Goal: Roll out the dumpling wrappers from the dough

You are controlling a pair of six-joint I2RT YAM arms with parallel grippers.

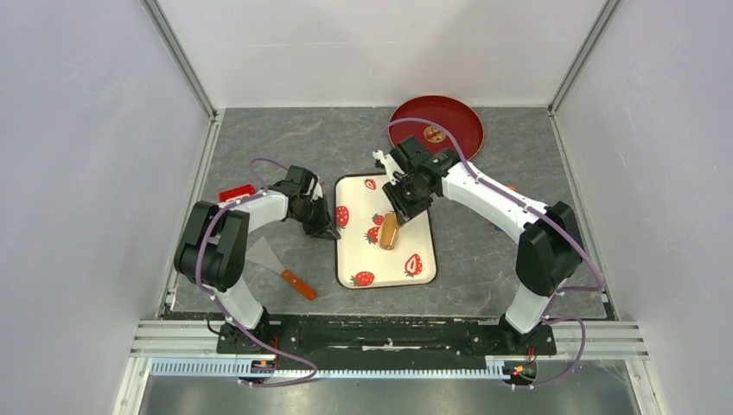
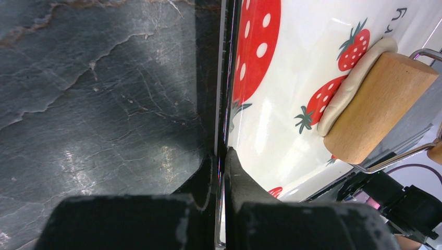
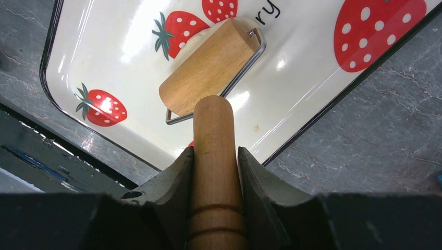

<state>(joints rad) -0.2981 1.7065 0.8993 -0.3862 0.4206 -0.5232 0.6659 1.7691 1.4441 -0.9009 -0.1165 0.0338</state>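
A white strawberry-print tray (image 1: 359, 251) lies mid-table. My left gripper (image 1: 331, 232) is shut on its left rim; in the left wrist view the black fingers (image 2: 223, 155) pinch the thin edge of the tray (image 2: 292, 104). My right gripper (image 1: 402, 203) is shut on the wooden handle (image 3: 215, 130) of a small roller (image 3: 208, 67). The roller drum (image 2: 380, 104) rests on a pale, elongated strip of dough (image 2: 354, 78) on the tray. No dumpling wrappers are in view.
A red plate (image 1: 436, 125) with a gold emblem sits at the back right. A metal scraper with an orange handle (image 1: 278, 264) lies front left. A small red object (image 1: 235, 192) sits by the left arm. White walls enclose the table.
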